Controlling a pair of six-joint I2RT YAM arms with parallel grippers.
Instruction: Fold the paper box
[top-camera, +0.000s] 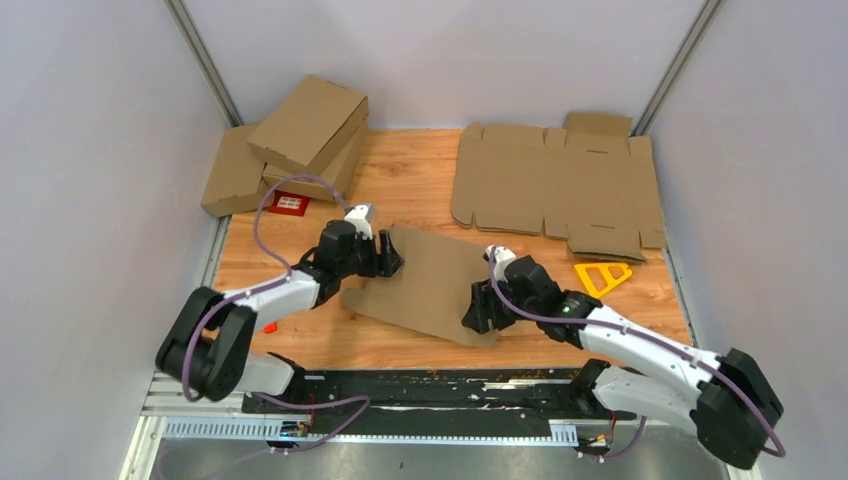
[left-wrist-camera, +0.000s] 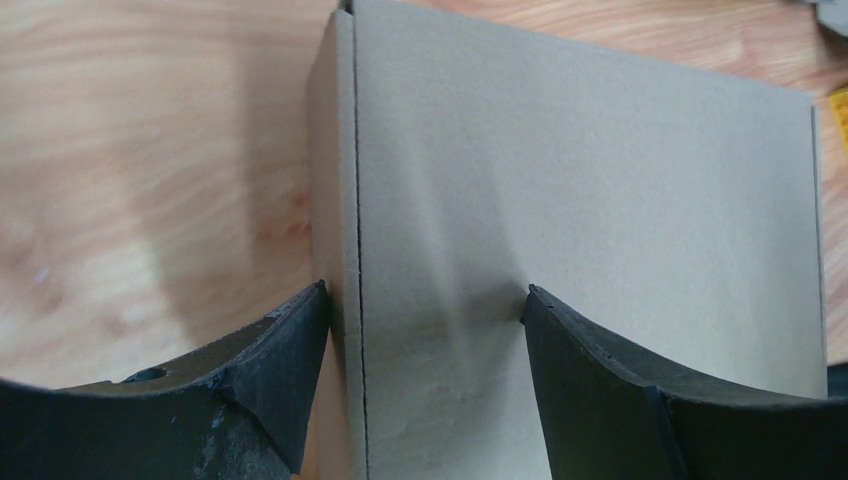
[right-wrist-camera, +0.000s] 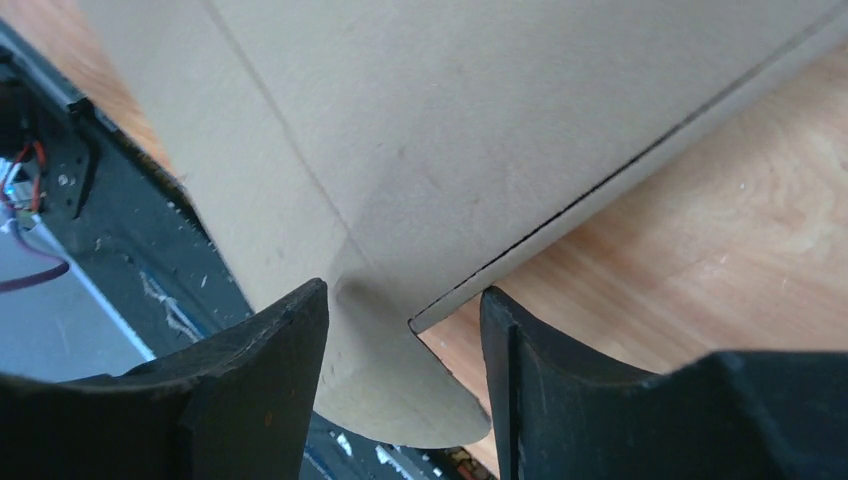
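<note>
Cardboard in the form of a shallow, closed mailer, the paper box (top-camera: 430, 285), lies flat on the wooden table (top-camera: 420, 185) near its middle. It is turned at a slant so that its near right corner points toward the black rail (top-camera: 440, 385) along the near edge. The left gripper (top-camera: 388, 258) sits at the box's far left end and the right gripper (top-camera: 478, 318) at its near right corner, so the box lies between the two. From the left wrist, the left gripper (left-wrist-camera: 425, 295) has its two dark fingers (left-wrist-camera: 265, 385) spread wide, straddling the seam where the lid panel meets the narrow side wall. The top of the box (left-wrist-camera: 590, 200) runs away from them, smooth and shut. From the right wrist, the right gripper (right-wrist-camera: 402, 295) is likewise spread, its fingers (right-wrist-camera: 250, 390) on either side of the corner of the box (right-wrist-camera: 480, 120). There a thin dark gap shows under the lid edge, and a rounded flap (right-wrist-camera: 400, 400) juts out toward the rail. Whether either pair of fingers actually presses on the cardboard is hard to tell from these angles. At the far left corner, finished boxes (top-camera: 305, 125) are stacked, with a red card (top-camera: 288, 203) just near of them. Flat blanks (top-camera: 560, 185) lie at the far right, and a yellow triangular piece (top-camera: 602, 275) rests on the near side of them, right of the paper box.
</note>
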